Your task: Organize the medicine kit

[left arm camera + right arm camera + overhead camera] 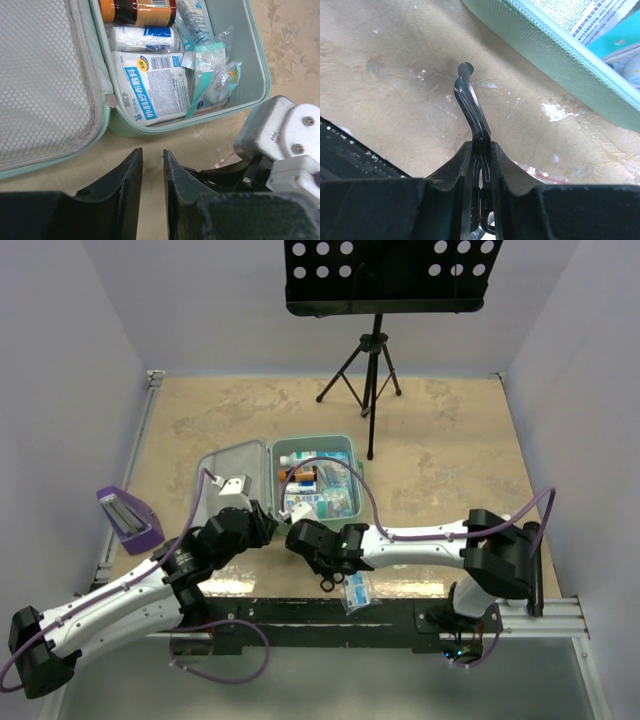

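Now, the medicine kit [245, 458] lies wide open mid-bench [450, 440], lid flat to the left and tray to the right. Both arms reach in to its near edge, their tips almost meeting just in front of the tray.

The left pincer [152, 155] hovers well above the bench just short of the kit's front wall. Its fingers are drawn nearly together, with only a narrow slit of bench showing between them and nothing in it.

From the left wrist the tray looks packed:
- a white gauze packet [150, 87] with blue print at the front
- a bandage roll [142, 39] behind it
- an amber bottle [135, 9] at the back
- crinkled clear packets [215, 75] to the right of the gauze packet

Grey mesh [45, 75] lines the lid.

Over to the right pincer [481, 145] — it is clamped tight on a pair of thin dark scissors [470, 100]. The curved tips poke out ahead and the finger rings are tucked back between the fingers. The tips hang above bare bench, with the kit's green outer wall close by to the upper right — near, not touching.

A clear packet [357, 592] lies at the bench's near edge, under the right arm. A purple holder [128, 518] sits at the left edge, well apart from the kit, and a black music stand [372, 350] rises at the back.
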Robot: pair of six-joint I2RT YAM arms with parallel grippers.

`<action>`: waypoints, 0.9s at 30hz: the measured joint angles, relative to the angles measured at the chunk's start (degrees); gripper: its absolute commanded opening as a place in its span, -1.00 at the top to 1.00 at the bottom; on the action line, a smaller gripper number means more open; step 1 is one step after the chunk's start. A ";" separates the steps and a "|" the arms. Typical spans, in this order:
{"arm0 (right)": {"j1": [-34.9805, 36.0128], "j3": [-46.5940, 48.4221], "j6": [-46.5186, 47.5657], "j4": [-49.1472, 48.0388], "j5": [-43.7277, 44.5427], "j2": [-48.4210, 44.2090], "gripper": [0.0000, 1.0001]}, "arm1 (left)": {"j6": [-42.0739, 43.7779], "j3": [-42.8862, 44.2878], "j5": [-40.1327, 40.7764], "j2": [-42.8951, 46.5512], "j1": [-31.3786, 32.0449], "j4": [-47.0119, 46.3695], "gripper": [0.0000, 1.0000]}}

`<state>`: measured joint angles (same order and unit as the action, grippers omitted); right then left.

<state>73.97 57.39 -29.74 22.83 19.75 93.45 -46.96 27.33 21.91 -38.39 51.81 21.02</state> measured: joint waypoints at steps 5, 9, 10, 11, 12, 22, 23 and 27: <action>0.00 1.40 -0.24 2.86 -0.24 -3.41 0.68 | 0.02 0.00 0.04 -0.26 0.02 0.00 0.44; -0.24 3.80 -0.24 3.89 -0.22 -6.25 0.67 | 0.04 0.20 0.61 -0.28 0.00 0.20 0.43; -0.44 4.48 -0.20 4.09 -0.22 -6.82 0.67 | 0.04 0.39 0.79 -0.28 0.02 0.28 0.43; -0.68 5.14 -0.17 4.35 -0.20 -7.23 0.67 | 0.07 0.70 0.94 -0.28 0.00 0.48 0.43; -1.16 5.79 -0.04 4.61 -0.20 -7.50 0.67 | 0.09 0.98 1.09 -0.28 0.00 0.61 0.43; -18.58 10.23 5.03 4.83 -2.75 -8.63 0.67 | 0.81 3.32 2.78 1.09 0.00 1.20 0.42; -20.35 11.41 5.77 4.57 -2.89 -8.07 0.67 | 1.01 3.32 2.89 1.14 0.00 1.25 0.42; -26.14 16.28 8.37 1.62 -4.37 -3.52 0.69 | 1.20 3.32 3.04 1.11 0.00 1.36 0.42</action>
<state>47.83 73.67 -21.37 24.45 15.38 89.93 -45.76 30.65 24.95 -37.28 51.81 22.37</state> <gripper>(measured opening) 0.180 0.288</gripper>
